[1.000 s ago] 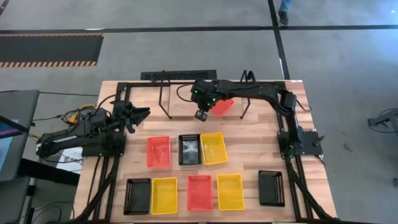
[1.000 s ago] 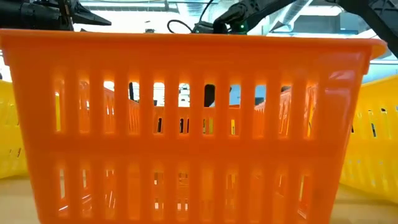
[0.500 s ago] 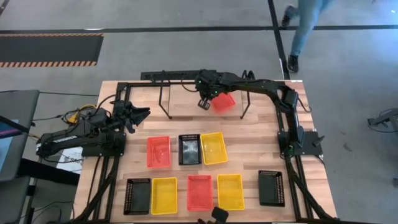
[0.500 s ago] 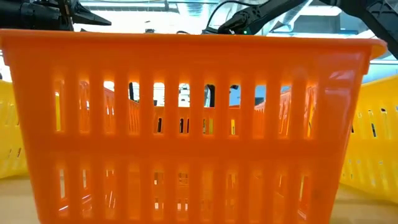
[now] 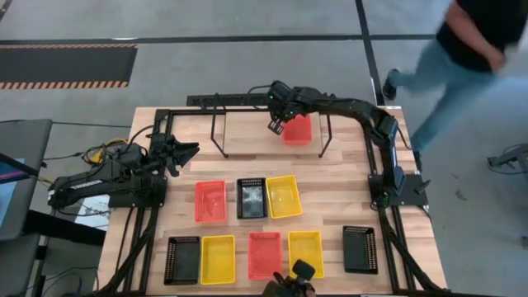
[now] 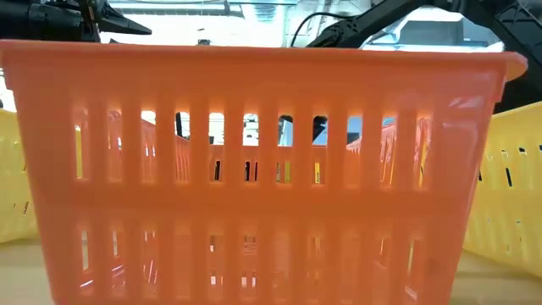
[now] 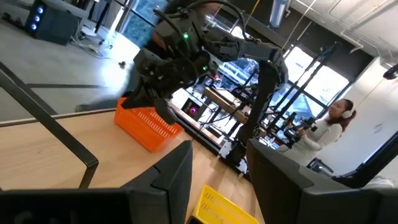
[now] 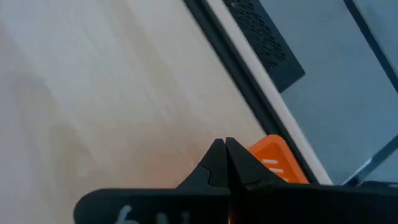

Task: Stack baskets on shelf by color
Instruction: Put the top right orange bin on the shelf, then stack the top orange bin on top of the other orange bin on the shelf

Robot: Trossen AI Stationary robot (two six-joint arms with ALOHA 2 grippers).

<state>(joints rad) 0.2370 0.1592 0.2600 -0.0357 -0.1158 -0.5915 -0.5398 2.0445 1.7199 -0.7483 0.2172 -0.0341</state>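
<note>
My right gripper (image 5: 277,125) is shut on a red basket (image 5: 298,130) over the right part of the shelf (image 5: 217,124), a black rod rack at the table's far edge. The left wrist view shows that basket (image 7: 148,122) below the gripper (image 7: 155,87). Several more baskets lie flat on the table: red (image 5: 209,200), black (image 5: 251,198) and yellow (image 5: 283,195) in a middle row, others along the near edge. One near red basket (image 6: 271,169) fills the low view. My left gripper (image 5: 188,151) waits open at the table's left, pointing level. My right gripper pinches the red basket's left-hand wall at its rim (image 8: 264,155) between its shut fingertips. The fingers slant down from above. The basket hangs slightly tilted below the gripper (image 7: 148,122); whether its bottom rests on the shelf or table, I cannot tell.
The near row holds black (image 5: 181,260), yellow (image 5: 218,259), red (image 5: 264,255), yellow (image 5: 305,253) and black (image 5: 360,249) baskets. Bare wood lies under the shelf's left part. A person (image 5: 462,49) walks past beyond the far right corner. A dark object (image 5: 295,276) sits at the near edge.
My right gripper has carried the red basket toward the table's far edge and a little to the right, in between the shelf's uprights. The basket has turned from askew to square with the table. A person has walked into view at the far right.
</note>
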